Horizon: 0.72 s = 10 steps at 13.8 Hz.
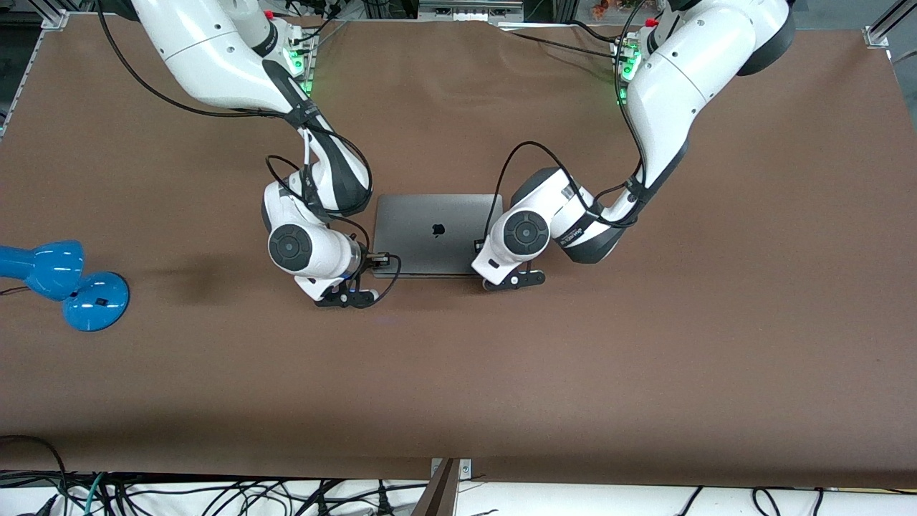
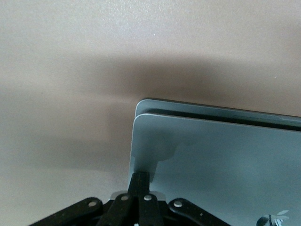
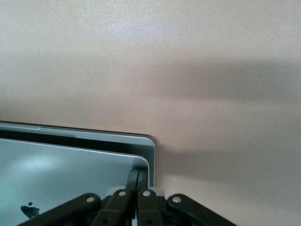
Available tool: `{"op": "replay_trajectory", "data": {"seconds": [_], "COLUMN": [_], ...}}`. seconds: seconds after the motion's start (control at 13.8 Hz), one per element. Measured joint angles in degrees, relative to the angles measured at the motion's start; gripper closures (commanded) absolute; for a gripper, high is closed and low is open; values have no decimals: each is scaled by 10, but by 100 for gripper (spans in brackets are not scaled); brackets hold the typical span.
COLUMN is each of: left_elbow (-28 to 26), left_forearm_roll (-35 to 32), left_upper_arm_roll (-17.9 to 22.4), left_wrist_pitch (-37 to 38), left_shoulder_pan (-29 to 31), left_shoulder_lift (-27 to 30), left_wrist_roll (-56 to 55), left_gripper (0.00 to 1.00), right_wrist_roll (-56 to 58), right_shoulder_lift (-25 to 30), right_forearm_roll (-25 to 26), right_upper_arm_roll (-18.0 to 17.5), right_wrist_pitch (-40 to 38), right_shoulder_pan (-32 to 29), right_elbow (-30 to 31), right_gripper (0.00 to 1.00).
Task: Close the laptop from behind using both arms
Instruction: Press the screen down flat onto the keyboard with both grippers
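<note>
The space-grey laptop (image 1: 437, 233) lies on the brown table with its lid, apple logo up, lowered almost flat. A thin dark gap shows between lid and base in both wrist views. My left gripper (image 1: 480, 249) is shut, and its fingertips rest on the lid's corner toward the left arm's end, at the edge nearer the front camera. In the left wrist view the gripper (image 2: 141, 181) touches the lid (image 2: 216, 165). My right gripper (image 1: 380, 259) is shut and rests on the lid's other front corner. In the right wrist view the gripper (image 3: 139, 176) touches the lid (image 3: 61, 169).
A blue desk lamp (image 1: 64, 283) lies on the table toward the right arm's end. Black cables hang from both arms beside the laptop. Bare brown table (image 1: 458, 373) stretches between the laptop and the front edge.
</note>
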State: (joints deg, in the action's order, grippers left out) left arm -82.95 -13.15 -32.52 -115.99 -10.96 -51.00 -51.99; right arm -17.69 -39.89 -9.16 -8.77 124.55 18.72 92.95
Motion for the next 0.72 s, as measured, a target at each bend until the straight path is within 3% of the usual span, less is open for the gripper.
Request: {"op": "replay_trajectory", "data": {"seconds": [0.72], "left_elbow": [4], "left_forearm_roll": [0], "left_upper_arm_roll": [19], "left_wrist_pitch": [-21], "left_shoulder_pan": [-15], "left_shoulder_lift": [-11], "left_wrist_roll": [0], "left_gripper": [100], "right_wrist_roll": [1], "right_shoulder_lift": [-19], "right_forearm_roll": [0], "right_upper_arm_roll": [0], "right_wrist_pitch": [37], "right_shoulder_pan": [1], "right_elbow": [0], "right_gripper": [95]}}
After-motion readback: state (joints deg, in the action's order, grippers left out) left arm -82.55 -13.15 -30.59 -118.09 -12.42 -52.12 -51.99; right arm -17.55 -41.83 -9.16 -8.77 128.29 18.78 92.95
